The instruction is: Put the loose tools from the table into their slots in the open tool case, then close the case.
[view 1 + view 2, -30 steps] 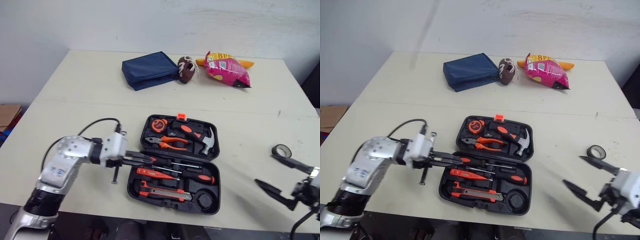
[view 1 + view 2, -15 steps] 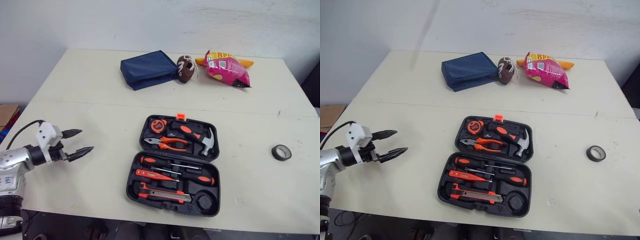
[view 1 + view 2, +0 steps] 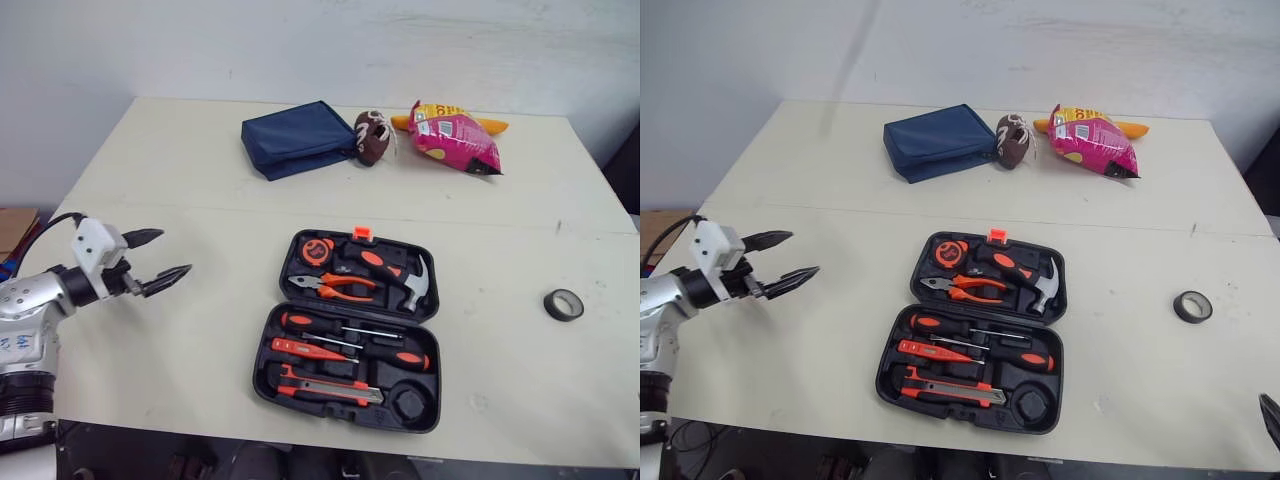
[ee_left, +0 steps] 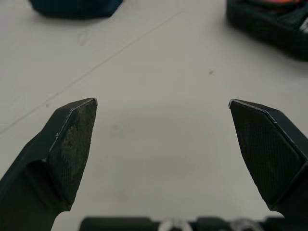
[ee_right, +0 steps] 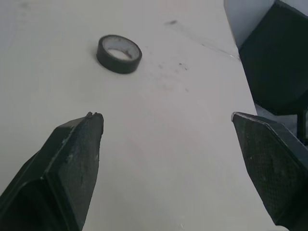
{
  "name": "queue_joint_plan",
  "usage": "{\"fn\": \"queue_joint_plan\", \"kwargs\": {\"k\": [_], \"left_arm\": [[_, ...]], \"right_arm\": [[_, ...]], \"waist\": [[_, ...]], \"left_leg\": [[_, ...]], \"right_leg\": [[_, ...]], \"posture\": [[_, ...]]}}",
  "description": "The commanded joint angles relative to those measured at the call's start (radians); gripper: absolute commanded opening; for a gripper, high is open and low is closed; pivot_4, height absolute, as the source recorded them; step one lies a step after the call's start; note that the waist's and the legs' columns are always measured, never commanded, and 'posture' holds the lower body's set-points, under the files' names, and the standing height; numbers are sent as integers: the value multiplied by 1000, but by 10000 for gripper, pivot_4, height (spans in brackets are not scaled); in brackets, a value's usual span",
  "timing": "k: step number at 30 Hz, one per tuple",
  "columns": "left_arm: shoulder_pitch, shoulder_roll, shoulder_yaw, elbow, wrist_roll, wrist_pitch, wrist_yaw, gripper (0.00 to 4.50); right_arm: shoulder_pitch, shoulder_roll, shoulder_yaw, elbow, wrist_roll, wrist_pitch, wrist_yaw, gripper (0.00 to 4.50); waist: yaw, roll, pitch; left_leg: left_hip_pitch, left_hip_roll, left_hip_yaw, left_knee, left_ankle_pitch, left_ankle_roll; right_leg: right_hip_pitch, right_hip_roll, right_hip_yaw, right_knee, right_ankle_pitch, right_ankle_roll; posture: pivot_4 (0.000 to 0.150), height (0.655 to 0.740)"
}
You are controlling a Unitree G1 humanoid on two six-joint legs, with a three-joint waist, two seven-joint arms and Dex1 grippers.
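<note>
The open black tool case [image 3: 433, 300] lies at the table's centre. Its slots hold a tape measure [image 3: 318, 249], pliers [image 3: 338, 287], a hammer [image 3: 405, 276], screwdrivers [image 3: 345, 340] and a utility knife [image 3: 325, 386]. A black tape roll [image 3: 563, 304] lies loose on the table to the right of the case. My left gripper [image 3: 176, 252] hovers open and empty near the table's left edge, well left of the case. In the right wrist view my right gripper [image 5: 164, 115] stands open and empty over bare table, with the tape roll [image 5: 119, 47] ahead of it.
A blue pouch [image 3: 298, 138], a small brown football [image 3: 371, 137] and a pink snack bag [image 3: 455, 138] lie along the back of the table. The table's right edge [image 5: 240, 57] runs close beside my right gripper, with a dark object beyond it.
My left gripper has drawn back from the case's left side to the table's left edge and opened. My right gripper has moved farther to the right.
</note>
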Motion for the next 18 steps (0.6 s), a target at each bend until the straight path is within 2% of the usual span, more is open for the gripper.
{"fn": "queue_joint_plan", "kwargs": {"k": [1,3,6,9,18], "left_arm": [[-31,-20,-23,-179,-74,97,-9,44582],[-47,-37,-49,-260,-104,156,-14,44582],[-75,-65,-102,-395,-159,255,-18,44582],[-84,-85,-127,-469,-196,326,-12,44582],[-81,-153,-217,-639,-276,444,-23,44582]], "right_arm": [[2,-114,18,-94,-48,201,-82,45000],[-6,-185,43,-129,-60,311,-80,45000],[-13,-314,85,-178,-41,443,35,45000],[-44,-398,112,-159,-71,506,82,45000],[-332,-551,331,7,-115,598,241,45000]], "waist": [[0,1,1],[2,1,1],[2,1,1],[4,1,1],[4,-1,3]], "left_leg": [[0,0,0,0,1,-2],[0,0,0,0,1,-2],[-1,0,0,0,2,-3],[-1,0,0,0,2,-3],[-2,0,0,3,2,-2]], "right_leg": [[0,0,0,0,0,0],[0,1,1,0,0,0],[0,2,1,0,0,1],[0,4,2,0,-1,3],[0,4,4,-1,-2,5]], "posture": [[1500,7400],[1500,7400],[1500,7400],[1500,7400],[1500,7400]]}}
